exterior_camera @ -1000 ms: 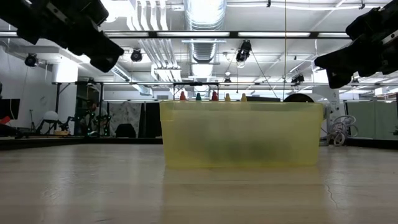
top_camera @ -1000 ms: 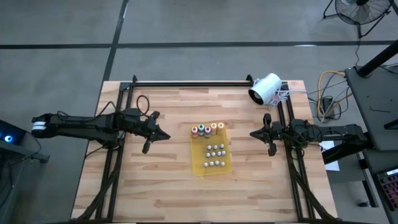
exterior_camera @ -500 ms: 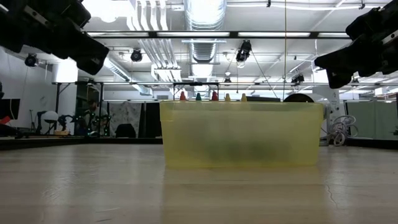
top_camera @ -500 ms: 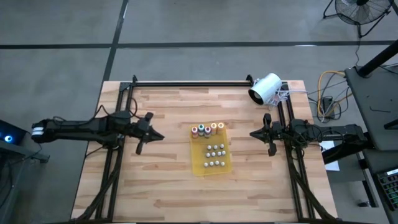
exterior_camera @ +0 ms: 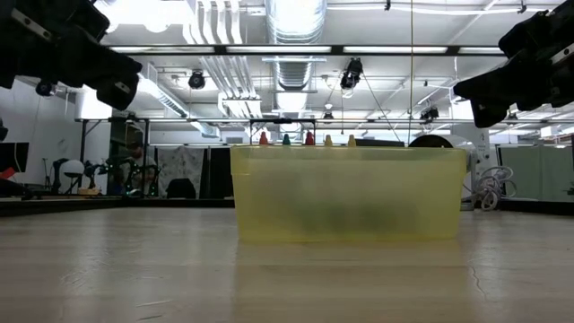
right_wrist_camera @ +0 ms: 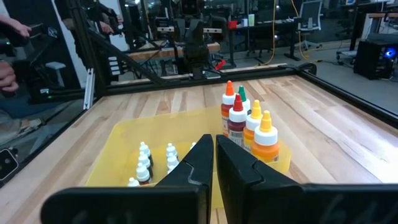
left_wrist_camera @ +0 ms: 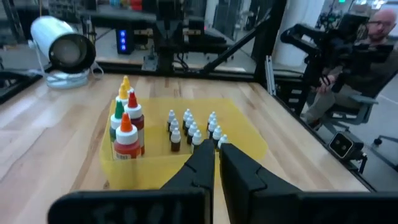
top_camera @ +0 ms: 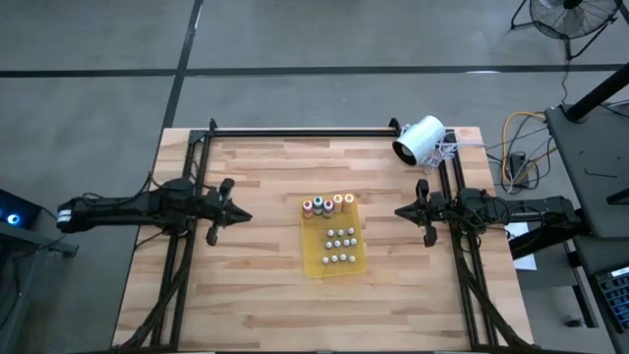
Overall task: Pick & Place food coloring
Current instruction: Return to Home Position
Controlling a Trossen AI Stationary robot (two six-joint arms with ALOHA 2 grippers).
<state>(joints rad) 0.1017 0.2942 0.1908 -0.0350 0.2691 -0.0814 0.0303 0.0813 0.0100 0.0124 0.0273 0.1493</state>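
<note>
The food coloring (top_camera: 332,221) is a set of tiny bottles standing in a shallow yellow tray (top_camera: 319,264) at mid-table. A row of taller bottles with coloured tops (left_wrist_camera: 127,127) stands along the tray's far side. Several small whitish ones (left_wrist_camera: 193,130) fill the middle. The taller bottles' tips show above the tray wall (exterior_camera: 350,193) in the low view. My left gripper (top_camera: 246,216) hovers left of the tray, shut and empty, pointing at it. My right gripper (top_camera: 397,210) hovers right of the tray, shut and empty. In the right wrist view the tall bottles (right_wrist_camera: 245,121) stand beyond my shut fingers (right_wrist_camera: 214,155).
A big white cylinder-shaped device (top_camera: 420,141) lies at the table's far right corner, with cables beside it. Black frame rails (top_camera: 295,132) run along the far edge and both sides. A seated person (left_wrist_camera: 367,37) shows beyond the near side, and a hand (right_wrist_camera: 6,68) there too.
My left gripper has drawn back toward the table's left edge, away from the tray, staying shut and above the table. The right arm, the tray and the bottles have kept still.
</note>
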